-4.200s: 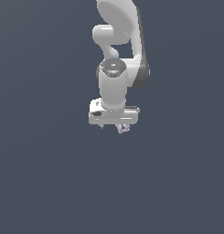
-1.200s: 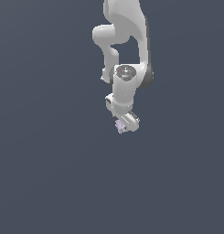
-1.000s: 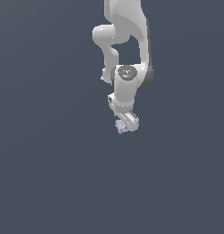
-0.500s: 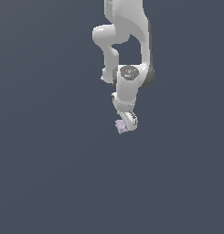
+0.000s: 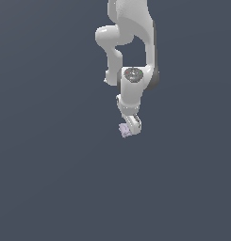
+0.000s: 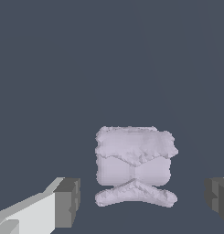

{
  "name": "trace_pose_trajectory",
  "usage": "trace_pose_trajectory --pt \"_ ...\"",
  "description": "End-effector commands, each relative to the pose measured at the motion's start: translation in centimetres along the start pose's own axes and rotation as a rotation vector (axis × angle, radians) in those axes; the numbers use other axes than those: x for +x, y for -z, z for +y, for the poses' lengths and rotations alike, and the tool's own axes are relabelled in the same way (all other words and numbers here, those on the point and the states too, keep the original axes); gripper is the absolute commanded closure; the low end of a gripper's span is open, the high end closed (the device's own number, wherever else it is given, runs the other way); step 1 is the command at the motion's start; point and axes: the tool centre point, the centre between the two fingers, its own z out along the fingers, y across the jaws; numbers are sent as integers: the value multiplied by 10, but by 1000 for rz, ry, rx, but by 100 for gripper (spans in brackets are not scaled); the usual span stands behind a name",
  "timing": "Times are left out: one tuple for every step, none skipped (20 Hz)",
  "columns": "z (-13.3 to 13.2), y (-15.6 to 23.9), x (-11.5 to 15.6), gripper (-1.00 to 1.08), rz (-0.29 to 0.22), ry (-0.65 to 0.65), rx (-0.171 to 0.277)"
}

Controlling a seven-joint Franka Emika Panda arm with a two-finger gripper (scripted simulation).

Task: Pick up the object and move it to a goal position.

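Note:
The object (image 5: 125,130) is a tiny pale lilac lump with whitish patches, lying on the dark grey ground just below the white arm's hand. My gripper (image 5: 129,127) hangs right over it. In the wrist view the object (image 6: 134,164) lies between the two grey fingertips (image 6: 67,202), with a clear gap on each side. My gripper (image 6: 143,201) is open, and neither pad touches the object.
Only flat, dark grey ground surrounds the object in both views. The white arm (image 5: 133,47) comes down from the top of the exterior view.
The wrist has turned, so the hand now shows its narrow side instead of its broad side. The elbow has shifted slightly to the exterior view's right. The object has stayed put.

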Motion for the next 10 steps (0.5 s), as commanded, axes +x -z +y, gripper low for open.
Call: trace_pose_trajectory --pt "0 -2 0 -92 0 0 0" --pt "0 -4 0 -92 0 0 0" --pt "0 -7 0 -92 0 -1 0" --pt "0 -10 0 -92 0 -1 0" --pt "1 -14 0 -92 0 -2 0" --pt "1 -18 0 -92 0 -2 0" --pt "1 -23 0 -92 0 -3 0" --pt "1 -28 0 -92 0 -3 0" --pt "1 -33 0 -92 0 -4 0" --pt "1 -37 0 -92 0 -4 0"
